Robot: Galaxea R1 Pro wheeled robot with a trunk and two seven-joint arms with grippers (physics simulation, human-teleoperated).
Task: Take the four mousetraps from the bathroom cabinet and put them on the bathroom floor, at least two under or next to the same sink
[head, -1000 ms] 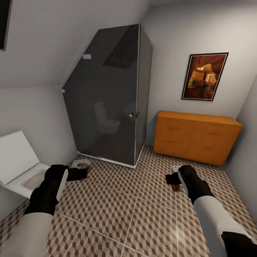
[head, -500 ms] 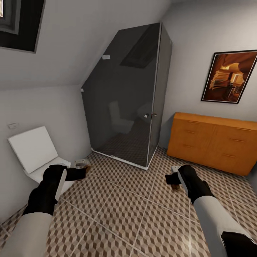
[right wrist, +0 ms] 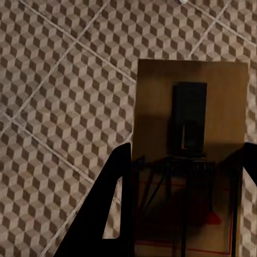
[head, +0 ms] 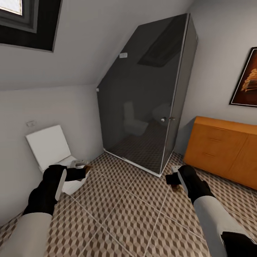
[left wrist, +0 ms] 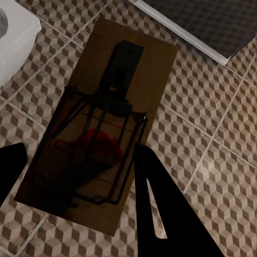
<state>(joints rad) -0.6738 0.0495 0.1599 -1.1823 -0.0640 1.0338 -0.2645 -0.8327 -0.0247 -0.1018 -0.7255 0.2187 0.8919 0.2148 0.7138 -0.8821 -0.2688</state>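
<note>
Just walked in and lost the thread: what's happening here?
The robot stands in the bathroom carrying a mousetrap in each gripper: the left gripper holds one mousetrap near the toilet, and the right gripper holds another mousetrap. Both hang above the tiled floor; neither is set down yet. The cabinet is at right.

The shower enclosure [head: 150, 103] stands ahead in the corner, with the toilet [head: 53, 153] to its left against the wall and the cabinet [head: 225, 150] to its right (a framed picture [head: 246, 78] hangs above it). The bathroom floor [head: 121, 214] spreads before all three.
</note>
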